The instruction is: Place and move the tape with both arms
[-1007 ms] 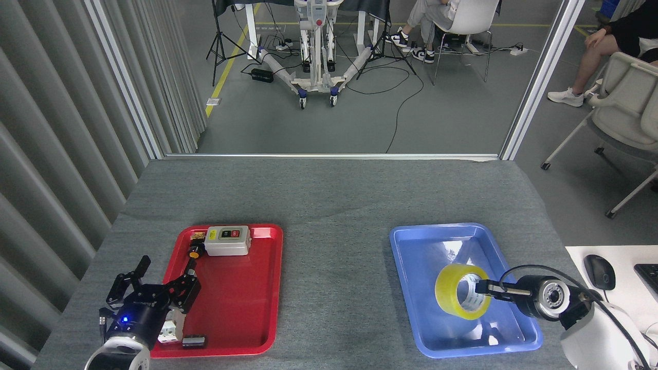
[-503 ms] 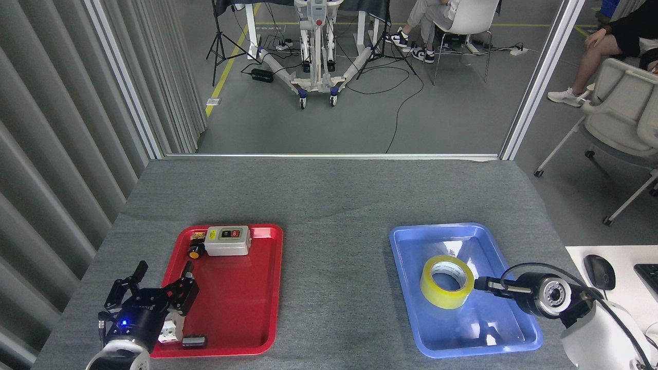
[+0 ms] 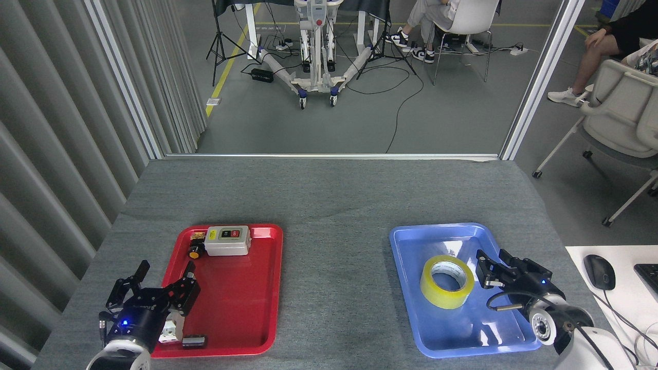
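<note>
Released since a second ago, tape (image 3: pixel 447 281) lies flat mid blue tray (image 3: pixel 406 241); right gripper (image 3: pixel 488 270) just beside it, spread unclear. Left gripper (image 3: pixel 162 282) splayed wide over red tray's (image 3: pixel 272 288) left edge.

Print on the tape's (image 3: pixel 446 281) white core and the switch box's (image 3: pixel 227 240) labels is too small to read.

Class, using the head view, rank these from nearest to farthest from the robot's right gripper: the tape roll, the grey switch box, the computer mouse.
From the right gripper:
1. Tape roll, just to its left, lying flat in the blue tray.
2. Computer mouse, to its right on the white desk.
3. Grey switch box, far left, at the back of the red tray.
</note>
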`<state>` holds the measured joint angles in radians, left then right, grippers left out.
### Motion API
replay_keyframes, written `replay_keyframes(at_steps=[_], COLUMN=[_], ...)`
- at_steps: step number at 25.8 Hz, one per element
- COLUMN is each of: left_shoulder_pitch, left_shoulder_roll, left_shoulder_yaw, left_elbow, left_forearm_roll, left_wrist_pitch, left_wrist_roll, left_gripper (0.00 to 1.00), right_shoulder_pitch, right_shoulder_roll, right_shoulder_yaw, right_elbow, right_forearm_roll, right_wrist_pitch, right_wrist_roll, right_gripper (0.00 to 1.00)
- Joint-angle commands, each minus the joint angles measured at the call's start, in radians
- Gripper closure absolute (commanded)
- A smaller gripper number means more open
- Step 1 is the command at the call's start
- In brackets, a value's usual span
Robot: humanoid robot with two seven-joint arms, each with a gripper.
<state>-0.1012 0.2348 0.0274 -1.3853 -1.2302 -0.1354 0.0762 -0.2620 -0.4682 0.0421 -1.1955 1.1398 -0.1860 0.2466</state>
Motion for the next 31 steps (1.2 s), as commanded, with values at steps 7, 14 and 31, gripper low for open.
replay_keyframes(at_steps=[7, 14, 31], left_shoulder_pitch=[-0.003, -0.012, -0.011], left_shoulder_roll=[0.001, 0.006, 0.008], left_shoulder_yaw=[0.002, 0.017, 0.026], left_elbow=[0.006, 0.019, 0.014], left_forearm_roll=[0.051, 0.051, 0.051], left_wrist_pitch=[0.016, 0.016, 0.016], left_wrist_roll=[0.013, 0.013, 0.013], left_gripper=[0.0, 0.0, 0.0], right_shoulder_pitch=[0.159, 0.231, 0.375], right_shoulder_roll=[0.152, 0.154, 0.209], right_shoulder_yaw=[-0.139, -0.146, -0.134], right_elbow=[-0.136, -0.184, -0.322], right_forearm_roll=[0.27, 0.274, 0.31], right_wrist_pitch=[-0.003, 0.017, 0.118], right_wrist_roll=[-0.313, -0.483, -0.382], right_gripper=[0.02, 0.01, 0.0])
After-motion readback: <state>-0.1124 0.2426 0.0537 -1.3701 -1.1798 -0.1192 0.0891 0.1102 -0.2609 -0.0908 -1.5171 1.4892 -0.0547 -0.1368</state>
